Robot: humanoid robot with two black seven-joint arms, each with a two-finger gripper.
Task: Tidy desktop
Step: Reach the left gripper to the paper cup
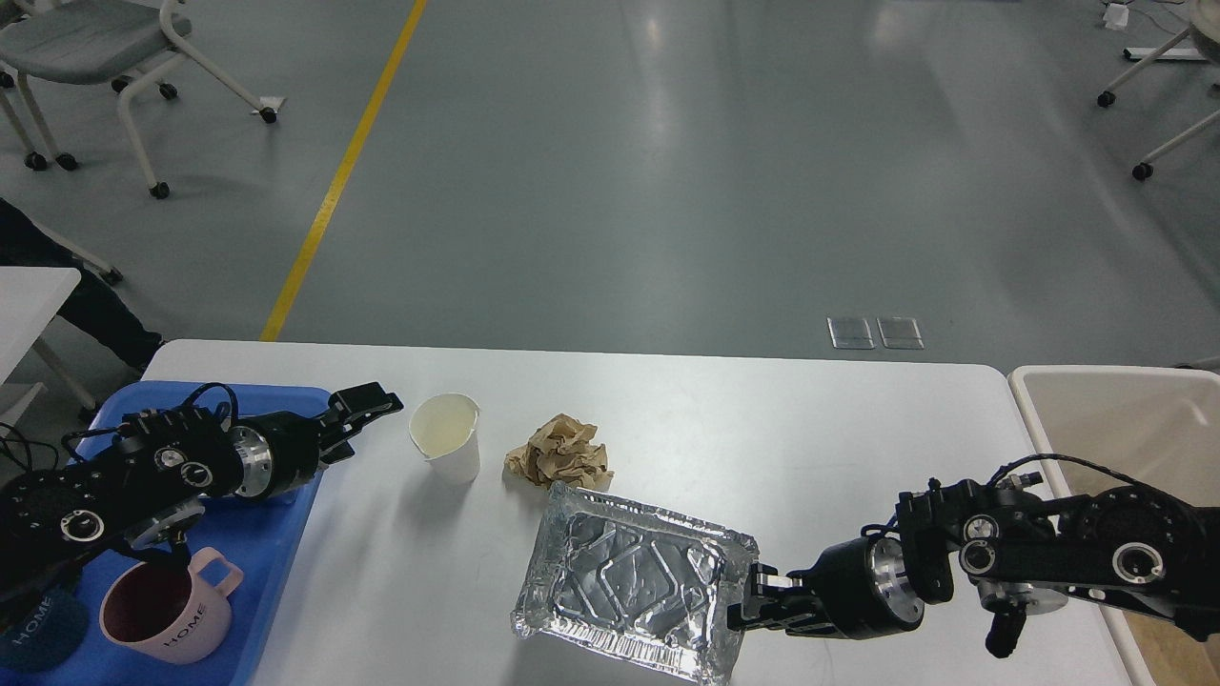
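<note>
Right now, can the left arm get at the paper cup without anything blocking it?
Probably yes. The left end effector sits just left of the paper cup, with only bare desktop between them. The crumpled brown paper lies on the cup's far side, out of the way.

The setting is judged to be a robotics laboratory or test hall rather than a home or kitchen. A wide, glossy grey floor (667, 171) is seen, marked by a yellow line (334, 181) of the kind painted in industrial or research halls. Castored chairs with white frames are placed at the far left (105, 48) and far right (1158, 86), and a second white table (29, 305) is noted at the left edge. Two clear floor plates (875, 332) are set into the floor beyond the worktop (762, 419). Staged everyday items, a blue tray (276, 534) and a cream bin (1115, 419), are arranged at the worktop's ends, consistent with a trial setup.
</note>
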